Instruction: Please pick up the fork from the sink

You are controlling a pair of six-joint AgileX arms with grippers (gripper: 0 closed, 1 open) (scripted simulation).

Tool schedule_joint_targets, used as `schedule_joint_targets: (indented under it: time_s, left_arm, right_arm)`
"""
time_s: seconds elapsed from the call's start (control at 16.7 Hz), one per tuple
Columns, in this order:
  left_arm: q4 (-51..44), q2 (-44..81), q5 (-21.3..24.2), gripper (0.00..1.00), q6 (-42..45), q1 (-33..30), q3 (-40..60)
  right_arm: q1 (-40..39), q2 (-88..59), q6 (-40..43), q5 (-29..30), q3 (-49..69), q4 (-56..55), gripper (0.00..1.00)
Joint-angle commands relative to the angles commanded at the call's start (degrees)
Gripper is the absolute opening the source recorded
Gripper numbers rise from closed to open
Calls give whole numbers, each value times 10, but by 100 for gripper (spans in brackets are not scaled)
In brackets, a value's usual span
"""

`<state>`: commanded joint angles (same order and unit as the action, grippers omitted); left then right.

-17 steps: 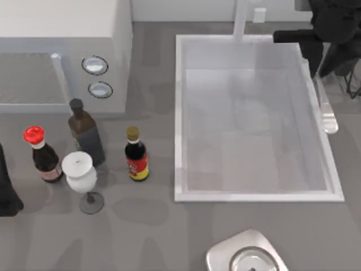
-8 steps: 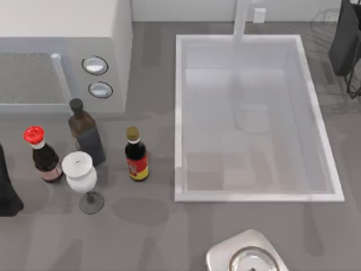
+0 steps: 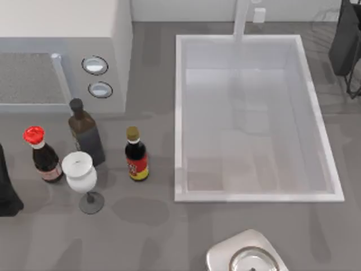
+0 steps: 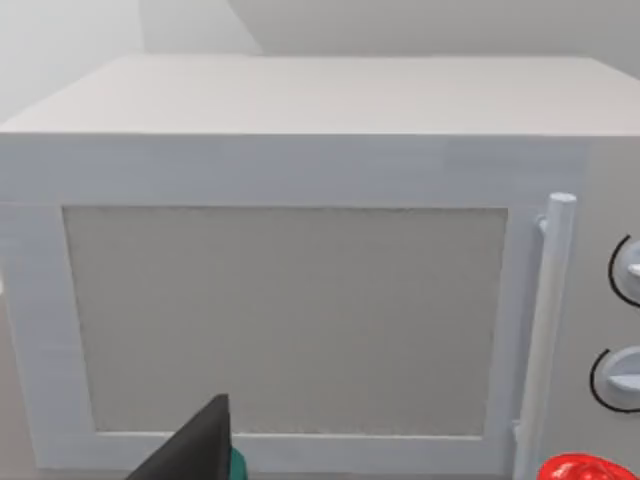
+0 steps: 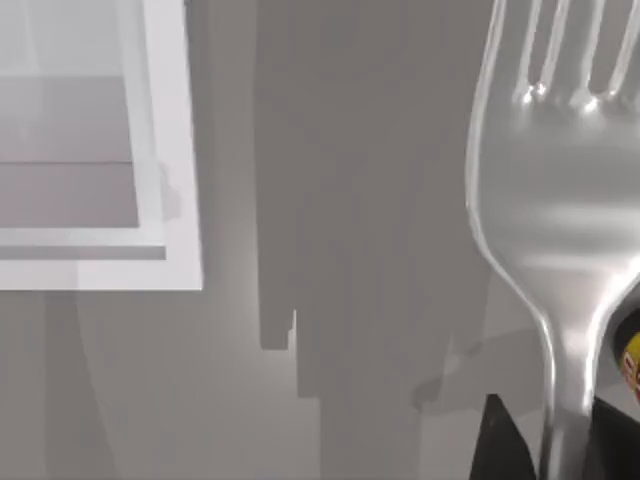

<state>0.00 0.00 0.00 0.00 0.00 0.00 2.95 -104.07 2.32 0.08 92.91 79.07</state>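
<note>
The right end effector [image 5: 560, 455] is closed on the fork [image 5: 560, 200] by its handle, tines pointing away, above the grey bench [image 5: 350, 300] beside a corner of the white sink [image 5: 170, 200]. The left end effector [image 4: 200, 450] faces the microwave [image 4: 300, 300]; I cannot tell whether it is open

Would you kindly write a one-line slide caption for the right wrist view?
Right gripper holding the fork by its handle, raised over the grey counter beside the white sink's rim.
</note>
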Motion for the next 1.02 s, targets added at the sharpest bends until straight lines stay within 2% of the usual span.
schedule_joint_targets:
  time_s: [0.18, 0.54, 0.9, 1.02]
  left_arm:
    - [0, 0, 0, 100, 0, 0, 0]
    - [0, 0, 0, 100, 0, 0, 0]
    - [0, 0, 0, 100, 0, 0, 0]
    - [0, 0, 0, 100, 0, 0, 0]
  right_arm:
    - [0, -5, 0, 0, -39, -40, 0]
    - [0, -29, -2, 0, -176, -214, 0]
    - [0, -37, -2, 0, -203, -243, 0]
    - [0, -37, -2, 0, -203, -243, 15]
